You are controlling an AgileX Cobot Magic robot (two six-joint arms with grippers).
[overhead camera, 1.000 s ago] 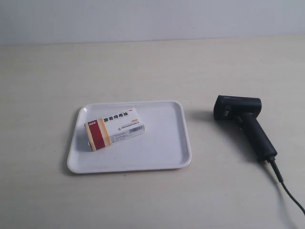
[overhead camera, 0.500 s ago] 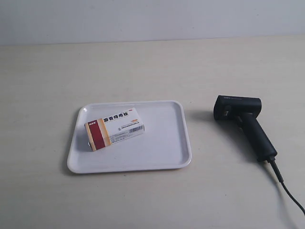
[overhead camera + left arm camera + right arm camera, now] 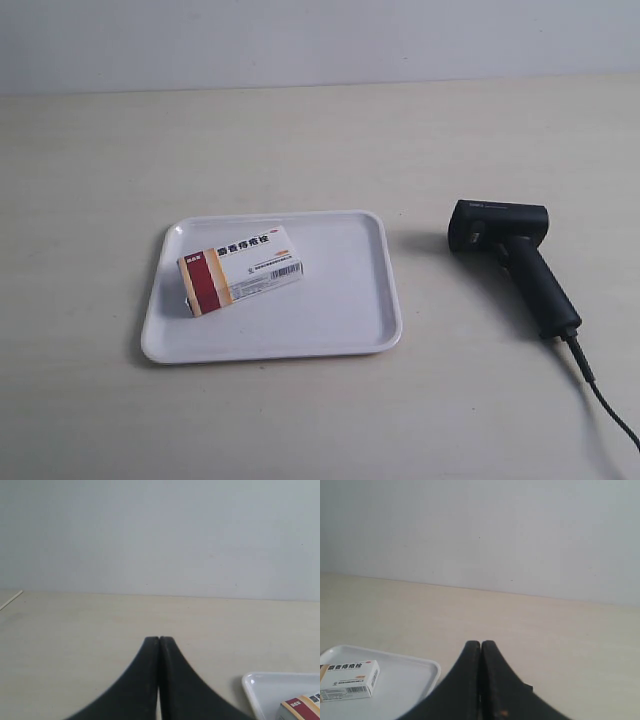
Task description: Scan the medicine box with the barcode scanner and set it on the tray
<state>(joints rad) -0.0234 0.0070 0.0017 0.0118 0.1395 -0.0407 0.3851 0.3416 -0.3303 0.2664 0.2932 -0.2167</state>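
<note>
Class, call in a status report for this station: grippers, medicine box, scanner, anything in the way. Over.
Left gripper shut, empty. Right gripper shut, empty. Medicine box lying in the tray; barcode scanner on the table beside it, unheld. Nothing blocking.

Pale cream table (image 3: 300, 140) against a plain grey-white wall (image 3: 320, 40).

The left gripper (image 3: 159, 645) is seen with its two black fingers (image 3: 142, 680) pressed together, nothing held between them, above a pale beige table (image 3: 75, 630). Toward four o'clock of the fingertips, a rounded corner of the white tray (image 3: 260, 685) is cut by the frame edge. On it, a corner of the medicine box (image 3: 302, 707) is seen, showing its red and orange band. A plain grey wall (image 3: 160, 535) is seen beyond the table.
</note>
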